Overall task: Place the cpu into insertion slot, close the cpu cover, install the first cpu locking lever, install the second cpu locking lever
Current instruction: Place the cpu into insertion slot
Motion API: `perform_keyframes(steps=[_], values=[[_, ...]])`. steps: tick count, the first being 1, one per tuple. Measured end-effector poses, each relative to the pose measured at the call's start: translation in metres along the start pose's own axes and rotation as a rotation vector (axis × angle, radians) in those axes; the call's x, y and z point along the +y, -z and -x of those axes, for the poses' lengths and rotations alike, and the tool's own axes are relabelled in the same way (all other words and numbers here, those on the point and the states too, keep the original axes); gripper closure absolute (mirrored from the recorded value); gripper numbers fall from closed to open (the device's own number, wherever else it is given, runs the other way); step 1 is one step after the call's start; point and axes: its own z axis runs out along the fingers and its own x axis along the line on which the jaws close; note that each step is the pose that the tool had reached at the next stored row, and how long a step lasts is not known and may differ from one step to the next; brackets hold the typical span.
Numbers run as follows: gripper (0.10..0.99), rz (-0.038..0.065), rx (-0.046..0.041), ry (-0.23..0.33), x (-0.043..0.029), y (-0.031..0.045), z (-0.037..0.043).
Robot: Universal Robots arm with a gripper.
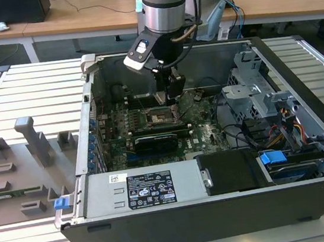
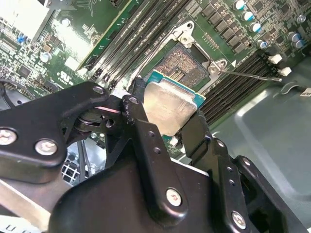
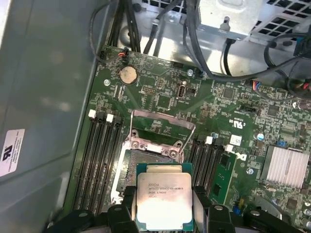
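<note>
Arm (image 1: pixel 164 1) vert., wrist down; gripper (image 1: pixel 170 91) clamped on cpu (image 3: pixel 164 201), just above insertion slot (image 3: pixel 127 167); cpu cover (image 3: pixel 163 127) up.

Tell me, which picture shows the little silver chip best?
The first wrist view: the cpu faces the camera, its silver top showing, held by the gripper. The second wrist view shows it slanted, one edge behind a finger. In the exterior view it's too small to make out.
</note>
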Motion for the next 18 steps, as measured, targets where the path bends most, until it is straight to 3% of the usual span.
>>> perform_keyframes(steps=[15,18], values=[[0.541,-0.002,-0.0087,-0.187,0.0000,-0.0003,0.0000],[0.541,-0.002,-0.0087,-0.187,0.0000,-0.0003,0.0000]])
